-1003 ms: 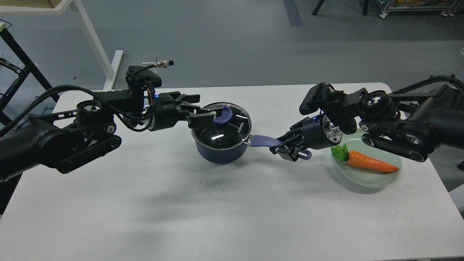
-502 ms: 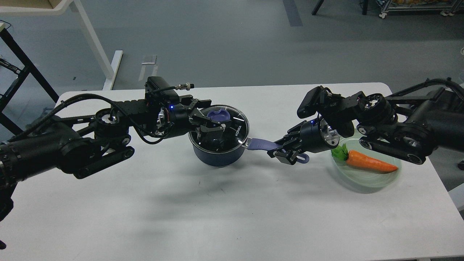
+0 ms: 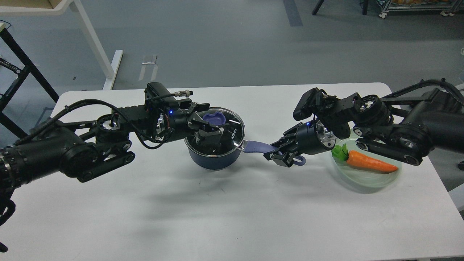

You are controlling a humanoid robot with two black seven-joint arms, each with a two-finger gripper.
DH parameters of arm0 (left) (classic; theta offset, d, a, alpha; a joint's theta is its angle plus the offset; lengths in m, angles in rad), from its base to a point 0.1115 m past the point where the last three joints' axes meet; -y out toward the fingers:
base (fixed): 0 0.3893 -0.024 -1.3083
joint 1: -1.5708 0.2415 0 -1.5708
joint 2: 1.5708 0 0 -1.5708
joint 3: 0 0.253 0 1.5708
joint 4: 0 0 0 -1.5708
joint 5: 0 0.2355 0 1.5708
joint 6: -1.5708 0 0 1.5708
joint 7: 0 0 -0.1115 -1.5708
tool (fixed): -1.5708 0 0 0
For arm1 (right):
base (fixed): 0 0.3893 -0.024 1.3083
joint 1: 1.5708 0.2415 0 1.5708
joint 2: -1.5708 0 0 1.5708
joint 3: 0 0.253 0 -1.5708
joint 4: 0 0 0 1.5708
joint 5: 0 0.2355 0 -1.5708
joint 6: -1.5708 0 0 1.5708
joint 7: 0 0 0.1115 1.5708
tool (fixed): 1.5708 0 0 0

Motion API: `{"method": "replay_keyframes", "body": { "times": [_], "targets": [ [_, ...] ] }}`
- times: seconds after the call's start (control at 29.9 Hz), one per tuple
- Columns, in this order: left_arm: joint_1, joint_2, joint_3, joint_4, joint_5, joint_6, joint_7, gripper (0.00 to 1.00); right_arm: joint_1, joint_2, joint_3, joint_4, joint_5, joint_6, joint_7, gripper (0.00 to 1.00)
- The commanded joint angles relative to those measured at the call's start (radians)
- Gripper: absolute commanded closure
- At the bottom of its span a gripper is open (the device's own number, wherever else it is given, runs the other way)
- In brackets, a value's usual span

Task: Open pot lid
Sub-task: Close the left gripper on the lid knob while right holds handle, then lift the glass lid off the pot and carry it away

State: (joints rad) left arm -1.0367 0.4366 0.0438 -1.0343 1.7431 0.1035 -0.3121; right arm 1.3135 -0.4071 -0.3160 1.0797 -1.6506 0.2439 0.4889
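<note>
The dark navy pot stands on the white table left of centre, with the glass lid sitting on it. The lid's blue knob shows near its far side. My left gripper reaches over the lid from the left, and its fingers stand apart on either side of the knob, one finger lying over the glass. My right gripper is shut on the pot's long blue handle, near its holed end.
A pale green glass dish with a carrot sits at the right, just under my right arm. A white table leg and a black frame stand on the floor behind the table's left side.
My left gripper has moved right from the lid's left edge to over the lid, around the knob. The pot and my right gripper have shifted slightly left.
</note>
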Motion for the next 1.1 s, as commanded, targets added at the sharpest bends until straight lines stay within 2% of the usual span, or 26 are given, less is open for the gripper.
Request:
{"method": "replay_keyframes", "body": {
  "times": [0.0,0.17,0.5,0.77,0.87,1.0,1.07],
  "targets": [
    [0.000,-0.002,0.016,0.003,0.000,0.018,-0.001,0.11,0.001,-0.001,0.000,0.011,0.000,0.000,0.000,0.74],
    [-0.005,-0.001,0.031,0.003,0.001,0.018,-0.002,0.19,0.003,0.001,0.001,0.008,0.000,0.000,0.000,0.74],
    [-0.003,0.001,0.033,0.003,-0.007,0.019,-0.002,0.60,0.003,-0.002,0.001,0.008,0.000,0.000,0.000,0.74],
    [-0.011,0.011,0.027,-0.003,-0.008,0.019,-0.004,0.60,0.003,-0.007,0.001,0.008,0.000,0.000,0.000,0.73],
    [-0.048,0.046,0.018,-0.018,-0.011,0.019,-0.008,0.61,0.003,-0.010,0.001,0.008,0.000,0.000,0.000,0.73],
    [-0.120,0.143,0.021,-0.040,-0.065,0.018,-0.071,0.61,0.001,-0.012,0.001,0.008,0.000,0.000,0.000,0.73],
    [-0.137,0.198,0.028,-0.040,-0.088,0.018,-0.088,0.61,0.003,-0.013,0.001,0.008,0.000,0.000,0.000,0.73]
  ]
}}
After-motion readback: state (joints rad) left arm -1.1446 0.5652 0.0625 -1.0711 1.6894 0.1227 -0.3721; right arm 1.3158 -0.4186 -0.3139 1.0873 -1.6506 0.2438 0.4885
